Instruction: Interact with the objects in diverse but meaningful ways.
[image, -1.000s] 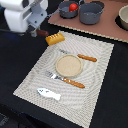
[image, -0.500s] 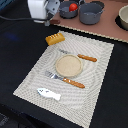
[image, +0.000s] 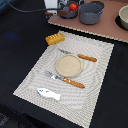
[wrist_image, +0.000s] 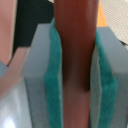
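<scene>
Tool (wrist_image: 75, 75) around sausage (wrist_image: 75, 65), clearest in wrist-view

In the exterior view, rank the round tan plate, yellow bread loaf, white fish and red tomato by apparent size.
1. Round tan plate
2. White fish and yellow bread loaf, too alike to rank
3. Red tomato, farther away, so unsure

Placemat (image: 95, 75) has bread over one edge; plate (image: 68, 64), knife (image: 79, 56), fork (image: 66, 80) crowd its centre.
</scene>
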